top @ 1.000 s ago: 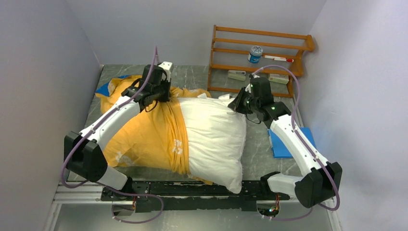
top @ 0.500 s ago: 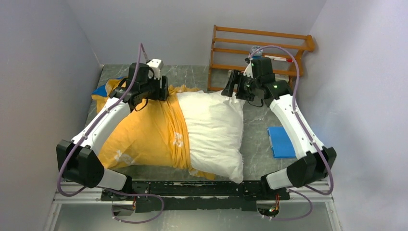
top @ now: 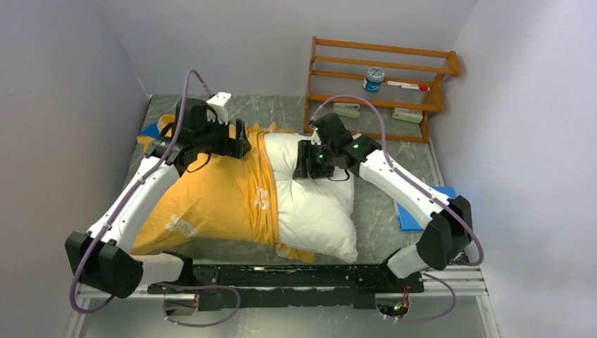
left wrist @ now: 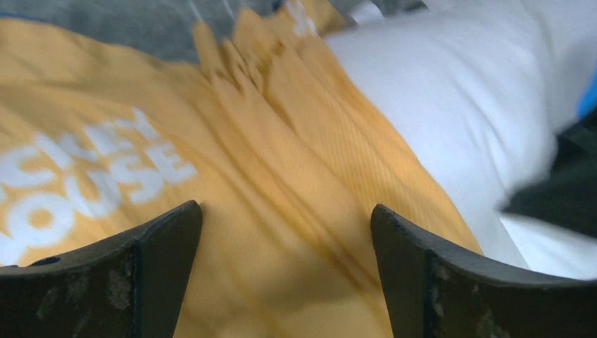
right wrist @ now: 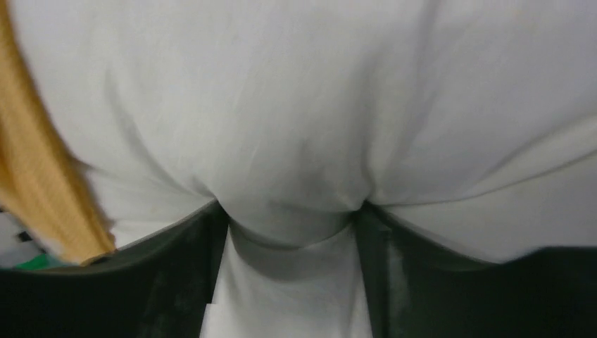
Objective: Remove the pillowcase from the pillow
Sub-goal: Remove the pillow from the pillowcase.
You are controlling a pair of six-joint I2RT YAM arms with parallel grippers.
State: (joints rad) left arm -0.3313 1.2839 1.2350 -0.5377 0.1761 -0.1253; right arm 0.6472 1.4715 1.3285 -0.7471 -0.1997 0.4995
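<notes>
The white pillow [top: 317, 201] lies across the table, its left half still inside the yellow-orange pillowcase [top: 211, 197]. The case's bunched edge [top: 264, 190] runs across the pillow's middle. My left gripper [top: 243, 146] hovers open over those yellow gathers [left wrist: 296, 162], nothing between its fingers [left wrist: 169, 239]; white lettering shows on the case to its left. My right gripper [top: 303, 163] presses into the pillow's far end, closing on a fold of white pillow fabric [right wrist: 288, 232]. A strip of yellow case [right wrist: 42, 183] shows at the left of the right wrist view.
A wooden rack [top: 380, 91] stands at the back right with a small jar [top: 374, 77] and small items on its shelves. A flat blue pad [top: 410, 213] lies on the table partly under the right arm. Walls close in on both sides.
The left gripper has let go of the pillowcase and opened, shifting slightly left. The right gripper swung left from the pillow's far right corner, opened, and is now closing on a fold of the pillow.
</notes>
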